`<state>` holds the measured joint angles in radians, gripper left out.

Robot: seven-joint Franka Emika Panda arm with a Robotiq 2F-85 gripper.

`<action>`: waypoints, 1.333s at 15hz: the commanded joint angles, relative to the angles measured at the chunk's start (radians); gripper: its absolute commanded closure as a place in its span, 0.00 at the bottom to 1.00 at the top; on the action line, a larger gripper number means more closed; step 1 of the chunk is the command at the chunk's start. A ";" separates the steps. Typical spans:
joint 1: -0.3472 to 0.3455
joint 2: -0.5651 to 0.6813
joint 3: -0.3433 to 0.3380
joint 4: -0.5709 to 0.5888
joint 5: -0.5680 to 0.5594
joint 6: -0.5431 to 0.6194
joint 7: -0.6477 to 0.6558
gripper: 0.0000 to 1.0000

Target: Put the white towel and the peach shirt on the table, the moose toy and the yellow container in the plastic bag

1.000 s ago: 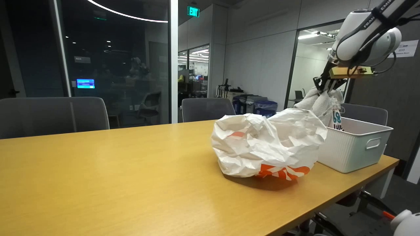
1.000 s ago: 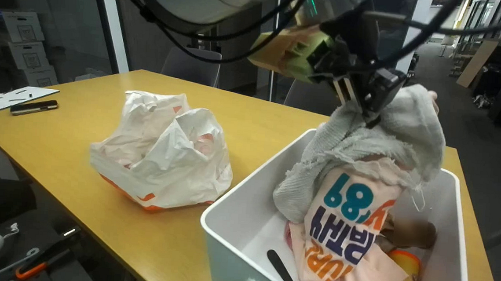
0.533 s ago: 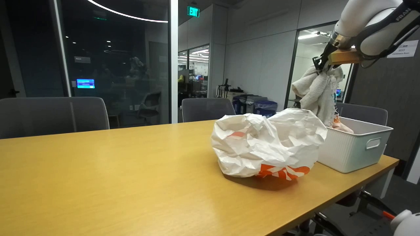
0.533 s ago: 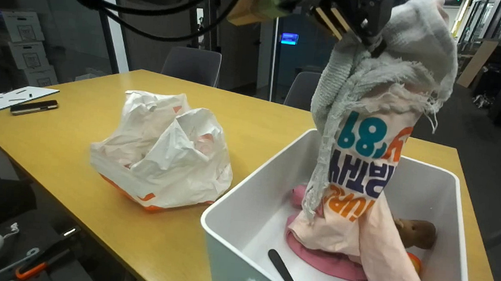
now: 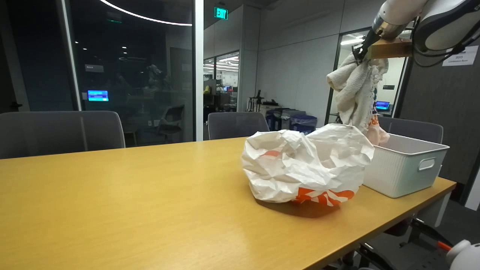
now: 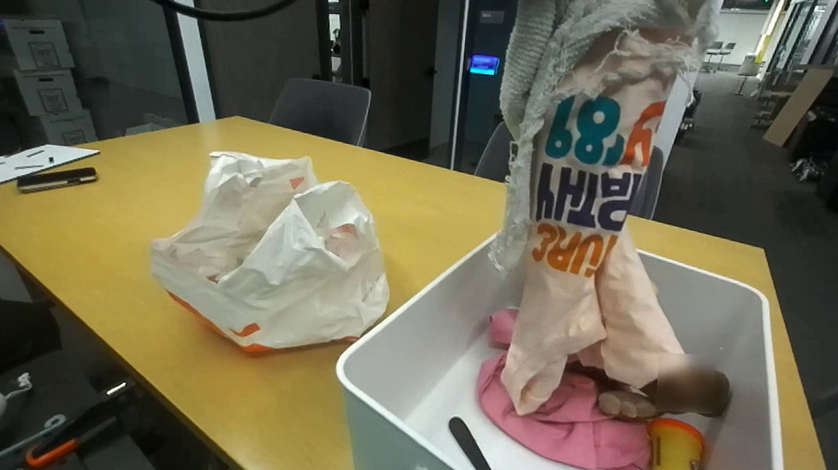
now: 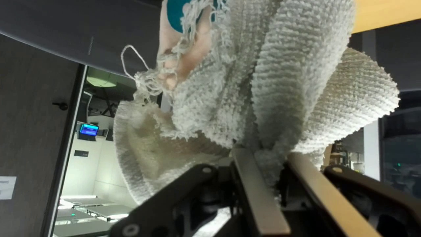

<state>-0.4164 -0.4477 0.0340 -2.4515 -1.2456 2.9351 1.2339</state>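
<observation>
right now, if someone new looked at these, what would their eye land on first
Most likely the peach shirt with its bold lettering and the white towel, hanging together from the gripper over the white bin. Next, probably the crumpled plastic bag with orange print, on the table beside the bin. Inside the bin, the yellow container stands out beside a pink cloth.

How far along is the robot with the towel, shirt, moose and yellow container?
Nothing looks done: neither white towel nor peach shirt is on the table. In hand: the gripper holds the towel, the shirt hanging with it. Left: setting both down, then moving the moose toy and yellow container from the bin into the plastic bag.
</observation>
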 commanded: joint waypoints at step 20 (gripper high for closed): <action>0.030 -0.142 0.371 0.118 -0.243 -0.075 0.177 0.94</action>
<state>-0.3770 -0.5576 0.3690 -2.3681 -1.4367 2.8873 1.3807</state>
